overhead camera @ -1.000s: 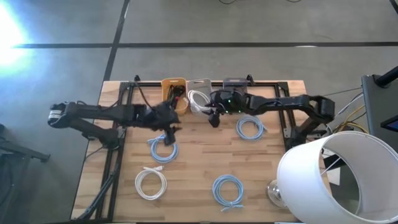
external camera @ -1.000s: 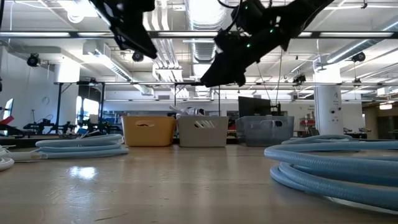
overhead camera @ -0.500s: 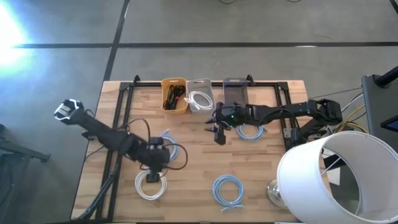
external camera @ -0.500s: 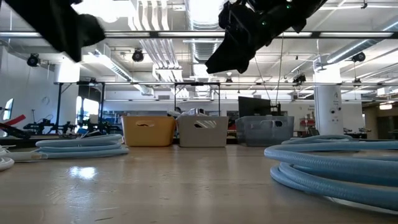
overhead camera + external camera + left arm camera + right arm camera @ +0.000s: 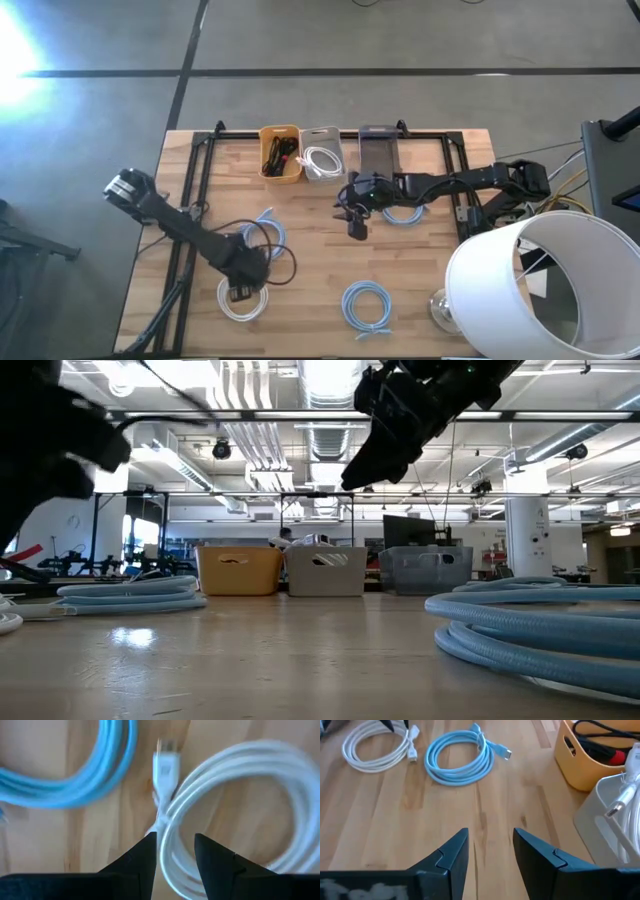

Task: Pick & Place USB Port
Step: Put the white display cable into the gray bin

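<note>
Just a coiled white USB cable (image 5: 225, 815).

A pale wooden tabletop (image 5: 320, 255) stands on a grey floor (image 5: 400, 35) crossed by a dark stripe (image 5: 300, 72) in the upper part of the high view. A black frame rail (image 5: 430, 133) runs along the tabletop's upper edge. At lower right a big white lampshade (image 5: 535, 290) overlaps the corner. In the low view, ceiling ducts (image 5: 325, 380) fill the top and a white pillar (image 5: 523, 540) stands at right.

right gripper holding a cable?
No: the right gripper is open and empty above bare table.
</note>
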`<move>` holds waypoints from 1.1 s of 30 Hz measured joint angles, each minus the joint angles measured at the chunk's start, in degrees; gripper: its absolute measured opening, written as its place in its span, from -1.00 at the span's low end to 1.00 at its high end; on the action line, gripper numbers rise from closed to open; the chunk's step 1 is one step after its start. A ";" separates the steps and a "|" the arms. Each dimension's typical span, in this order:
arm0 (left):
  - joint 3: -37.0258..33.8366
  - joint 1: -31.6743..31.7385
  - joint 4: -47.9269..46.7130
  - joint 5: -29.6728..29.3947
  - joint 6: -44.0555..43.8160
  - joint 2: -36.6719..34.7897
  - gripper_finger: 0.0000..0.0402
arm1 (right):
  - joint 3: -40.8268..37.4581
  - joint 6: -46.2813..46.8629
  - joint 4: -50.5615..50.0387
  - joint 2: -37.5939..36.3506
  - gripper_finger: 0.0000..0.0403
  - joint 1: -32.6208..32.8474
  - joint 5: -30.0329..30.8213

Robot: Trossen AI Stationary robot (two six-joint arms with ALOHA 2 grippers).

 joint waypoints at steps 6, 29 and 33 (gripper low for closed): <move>-1.41 0.01 1.51 0.50 0.26 4.06 -0.33 | 0.00 -2.73 0.08 0.00 -0.22 0.00 0.09; -3.05 0.11 10.35 -0.97 2.81 6.71 -0.66 | 0.11 -2.12 0.11 0.00 -0.26 0.00 0.13; 0.15 0.20 11.64 -3.66 3.52 6.43 -0.70 | 0.11 -2.12 0.11 0.00 -0.28 0.00 0.15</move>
